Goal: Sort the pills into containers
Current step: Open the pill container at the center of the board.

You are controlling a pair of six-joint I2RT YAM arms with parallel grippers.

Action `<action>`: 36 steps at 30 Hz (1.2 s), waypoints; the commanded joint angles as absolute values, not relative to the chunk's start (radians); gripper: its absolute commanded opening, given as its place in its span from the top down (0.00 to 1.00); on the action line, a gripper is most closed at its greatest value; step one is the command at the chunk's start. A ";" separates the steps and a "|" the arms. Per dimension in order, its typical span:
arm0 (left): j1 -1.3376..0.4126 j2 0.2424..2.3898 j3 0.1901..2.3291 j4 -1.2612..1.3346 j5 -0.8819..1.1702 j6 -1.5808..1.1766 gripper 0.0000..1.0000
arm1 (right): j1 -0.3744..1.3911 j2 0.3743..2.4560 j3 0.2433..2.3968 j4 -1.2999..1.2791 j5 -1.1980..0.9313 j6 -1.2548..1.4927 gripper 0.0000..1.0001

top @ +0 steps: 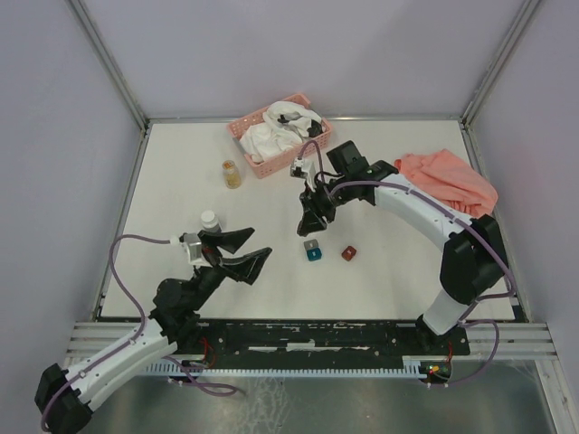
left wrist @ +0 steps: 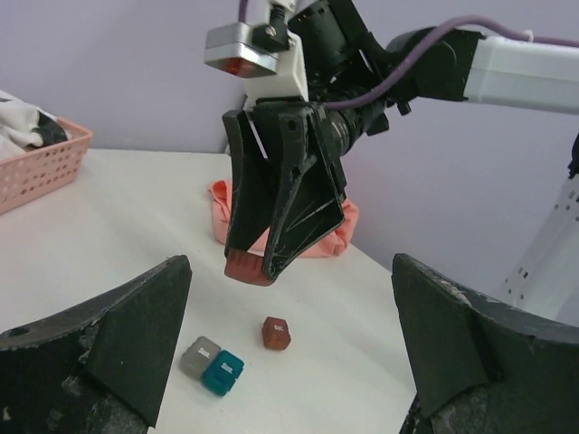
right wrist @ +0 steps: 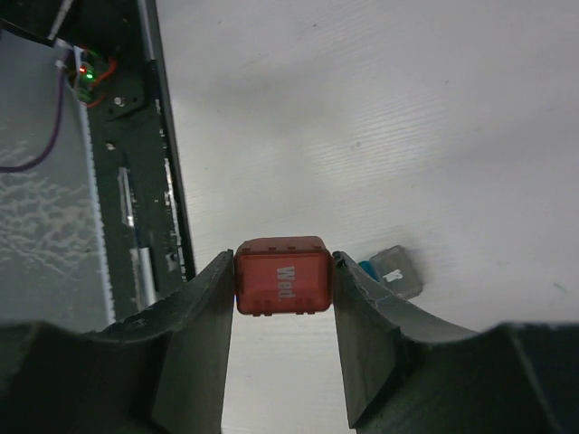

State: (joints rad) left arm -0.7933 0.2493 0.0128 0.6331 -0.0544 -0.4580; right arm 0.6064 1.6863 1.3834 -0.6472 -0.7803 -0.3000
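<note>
My right gripper (top: 312, 226) hangs above the table, shut on a dark red container (right wrist: 282, 276) marked "Wed."; the left wrist view shows this box (left wrist: 246, 267) between the black fingers. Below it, a grey container (top: 310, 244) and a teal one (top: 313, 255) stand touching, with a second dark red container (top: 348, 254) to their right. These three also show in the left wrist view: grey (left wrist: 201, 355), teal (left wrist: 223, 372), red (left wrist: 276, 333). The pills show as a golden mass in a small jar (top: 232, 174) at the back left. My left gripper (top: 244, 251) is open, holds nothing and points toward the boxes.
A pink slatted basket (top: 271, 136) with white items sits at the back. A salmon cloth (top: 448, 181) lies at the right edge. A second white-capped jar (top: 209, 220) stands right behind my left gripper. A metal rail (top: 317, 334) runs along the near edge.
</note>
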 commanded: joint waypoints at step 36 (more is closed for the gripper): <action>-1.259 1.410 0.295 1.497 -0.536 0.360 0.28 | 0.496 1.543 1.198 -0.486 -1.013 0.115 0.83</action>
